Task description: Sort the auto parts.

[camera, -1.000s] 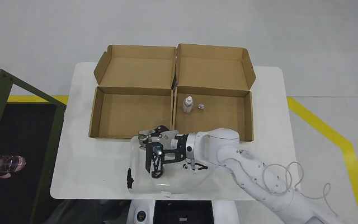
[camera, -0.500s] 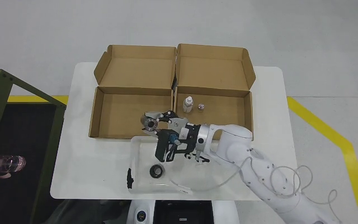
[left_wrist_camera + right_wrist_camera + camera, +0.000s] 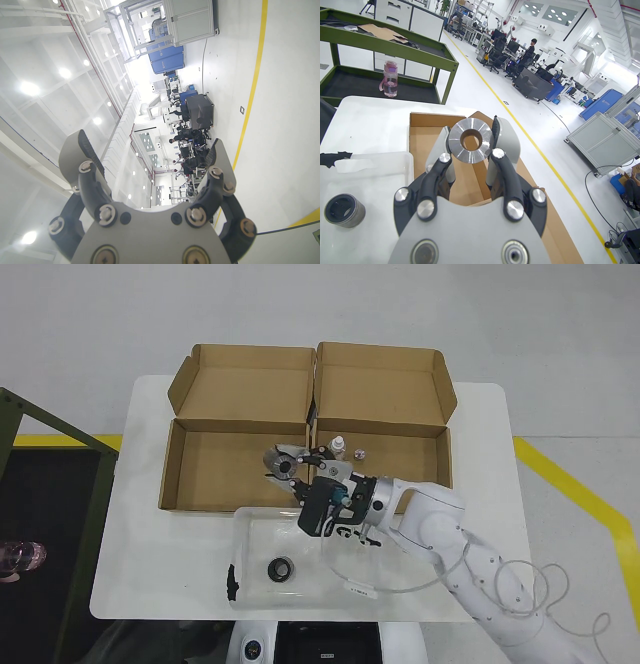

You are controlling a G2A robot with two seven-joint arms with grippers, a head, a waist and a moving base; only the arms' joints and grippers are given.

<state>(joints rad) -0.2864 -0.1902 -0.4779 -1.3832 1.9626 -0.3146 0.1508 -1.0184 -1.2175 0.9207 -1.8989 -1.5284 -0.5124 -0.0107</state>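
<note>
One metal ring is pinched by its rim between the fingers of the right gripper, flat face toward the wrist. It hangs above the left box, near its right wall; how high above its floor we cannot fairly judge. On the robot's side of that box sits a clear tub holding a dark bearing, all on a white table. The left gripper, spread and empty, points away into the hall.

Small parts: too small to identify.
Clear bin: far right corner under right arm.
Green cart: cut by edge.
Metal ring: side edges behind right gripper.
</note>
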